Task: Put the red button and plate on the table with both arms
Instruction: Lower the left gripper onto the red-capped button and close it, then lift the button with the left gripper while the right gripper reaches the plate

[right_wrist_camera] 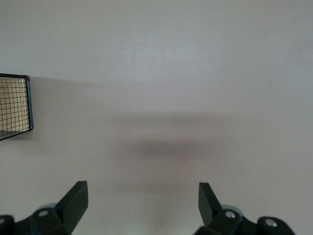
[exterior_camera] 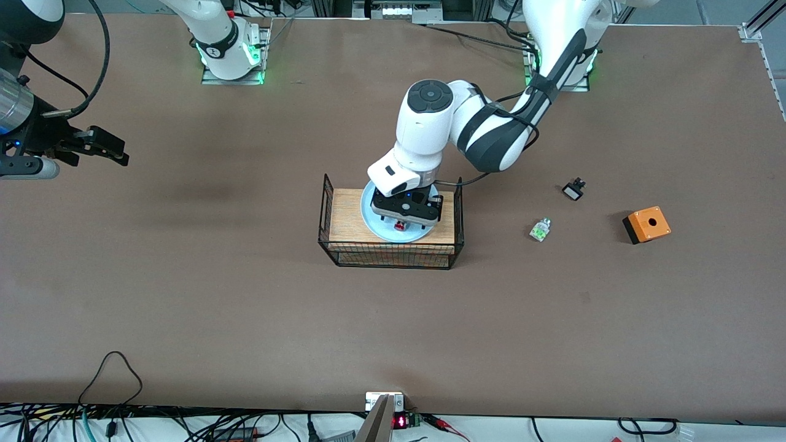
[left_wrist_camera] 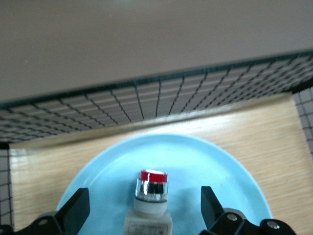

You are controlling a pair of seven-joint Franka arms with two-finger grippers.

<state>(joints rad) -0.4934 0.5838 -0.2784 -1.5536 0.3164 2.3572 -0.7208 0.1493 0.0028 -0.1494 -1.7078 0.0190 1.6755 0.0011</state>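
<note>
The pale blue plate (exterior_camera: 376,226) lies on the wood top of a black wire rack (exterior_camera: 393,255) in the middle of the brown table (exterior_camera: 245,307). The red button (exterior_camera: 400,226) lies on the plate. My left gripper (exterior_camera: 406,220) is low over the plate, open, its fingers on either side of the button and apart from it. In the left wrist view the button (left_wrist_camera: 152,193) lies between the open fingers (left_wrist_camera: 77,211) on the plate (left_wrist_camera: 195,166). My right gripper (exterior_camera: 115,152) waits open and empty above bare table toward the right arm's end, as the right wrist view (right_wrist_camera: 142,200) shows.
A green-white piece without a red cap (exterior_camera: 540,229), a small black-and-white button (exterior_camera: 573,189) and an orange box with a hole (exterior_camera: 646,224) lie on the table toward the left arm's end. The rack's corner shows in the right wrist view (right_wrist_camera: 14,105).
</note>
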